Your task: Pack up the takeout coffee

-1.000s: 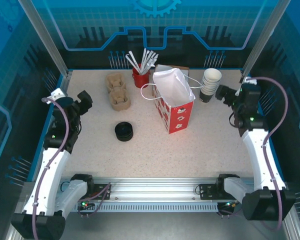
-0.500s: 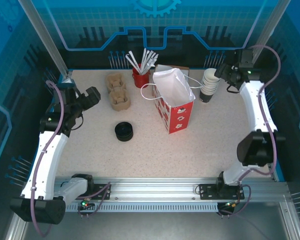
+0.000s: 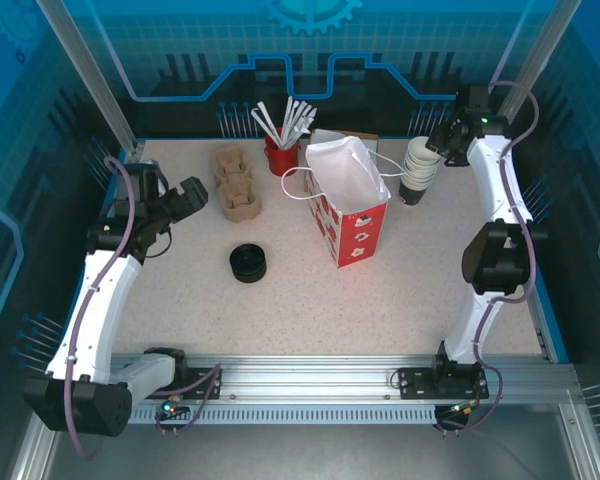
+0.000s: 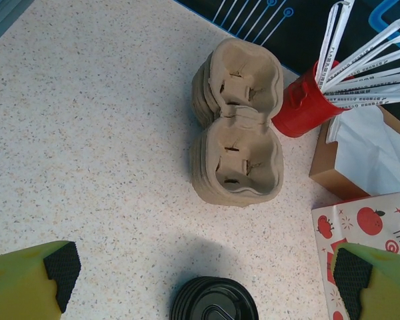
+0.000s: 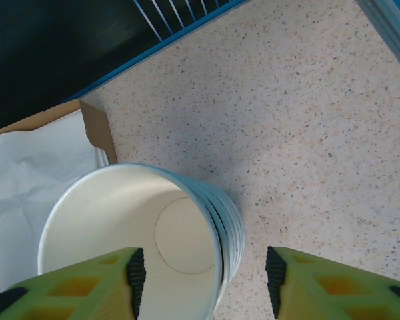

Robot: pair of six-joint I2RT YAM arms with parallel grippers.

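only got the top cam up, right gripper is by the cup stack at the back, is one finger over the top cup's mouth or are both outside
observer: one finger of the right gripper is over the white inside of the top cup of the cup stack. The other is outside, over the table, and the cup's wall is between them.
operator: pinching the wall yet
observer: no, the right wrist view shows a gap on each side of the wall.
operator: and the left one
observer: the left gripper is wide open, looking down, with the black lids low between its fingers.
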